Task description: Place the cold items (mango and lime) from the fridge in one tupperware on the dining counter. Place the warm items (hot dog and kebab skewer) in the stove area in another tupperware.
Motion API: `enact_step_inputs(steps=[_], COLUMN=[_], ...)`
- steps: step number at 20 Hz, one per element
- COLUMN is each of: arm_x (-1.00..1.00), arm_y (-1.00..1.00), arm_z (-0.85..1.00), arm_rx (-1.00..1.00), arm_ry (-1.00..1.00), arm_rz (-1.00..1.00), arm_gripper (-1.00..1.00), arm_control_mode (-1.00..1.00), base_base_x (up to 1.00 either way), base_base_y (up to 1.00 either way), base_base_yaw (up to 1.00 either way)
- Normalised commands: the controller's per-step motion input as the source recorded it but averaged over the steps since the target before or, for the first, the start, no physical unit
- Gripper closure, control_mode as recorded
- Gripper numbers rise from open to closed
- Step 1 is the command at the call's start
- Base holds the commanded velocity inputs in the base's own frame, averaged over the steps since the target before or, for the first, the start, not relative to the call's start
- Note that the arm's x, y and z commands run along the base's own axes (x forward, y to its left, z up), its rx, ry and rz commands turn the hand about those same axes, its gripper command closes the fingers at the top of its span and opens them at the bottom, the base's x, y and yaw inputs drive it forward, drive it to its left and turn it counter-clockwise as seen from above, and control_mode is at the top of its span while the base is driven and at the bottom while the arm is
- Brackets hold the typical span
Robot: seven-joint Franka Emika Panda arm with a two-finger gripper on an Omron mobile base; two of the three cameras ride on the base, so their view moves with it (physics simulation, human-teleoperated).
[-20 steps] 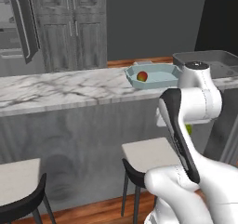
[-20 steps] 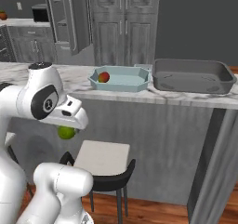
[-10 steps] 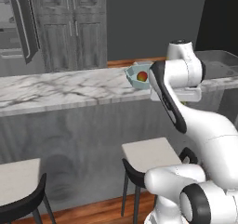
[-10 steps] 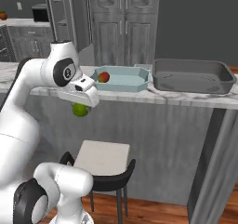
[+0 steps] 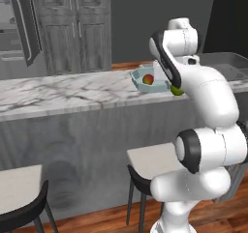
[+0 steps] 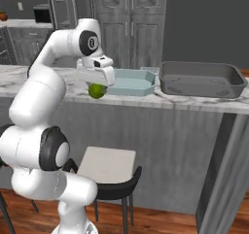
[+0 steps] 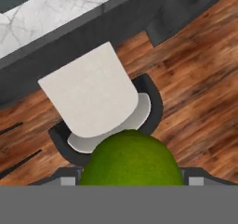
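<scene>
Beside tray point(image 6: 130, 82) rim: gripper point(image 6: 97, 88) clamped on lime point(image 6: 97, 91), risen from below counter point(image 6: 194, 103) edge; mango point(image 5: 148, 79) already inside; drop-in next.

From my feed the mango point(image 5: 148, 79) sits in the eight-sided tupperware point(image 6: 127, 83) on the desk point(image 5: 63, 90), with the rectangular tupperware point(image 6: 202, 79) just to its right. The end effector point(image 6: 97, 88) has the lime point(image 6: 97, 91) at the desk's near edge, above a stool point(image 7: 90, 95).
</scene>
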Motion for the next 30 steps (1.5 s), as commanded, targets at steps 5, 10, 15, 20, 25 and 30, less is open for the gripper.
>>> enact_step_inputs(steps=[5, 10, 15, 20, 25, 30], arm_x=[0.77, 1.00, 1.00, 0.93, 0.68, 0.21], arm_y=[-0.19, -0.35, -0.27, -0.24, -0.14, -0.11], arm_z=[0.15, 0.00, -0.04, -0.11, -0.17, -0.18], arm_rx=[0.04, 0.01, 0.00, 0.00, 0.01, 0.00], arm_ry=[0.00, -0.03, -0.06, -0.13, -0.13, 0.04], arm_rz=[-0.03, 0.03, 0.12, 0.14, 0.09, 0.11], arm_gripper=[1.00, 1.00, 1.00, 1.00, 1.00, 1.00], arm_control_mode=[-1.00, -1.00, -1.00, -1.00, -1.00, -1.00], base_base_x=[0.00, 0.00, 0.00, 0.00, 0.00, 0.00], base_base_y=[0.00, 0.00, 0.00, 0.00, 0.00, 0.00], base_base_yaw=[0.00, 0.00, 0.00, 0.00, 0.00, 0.00])
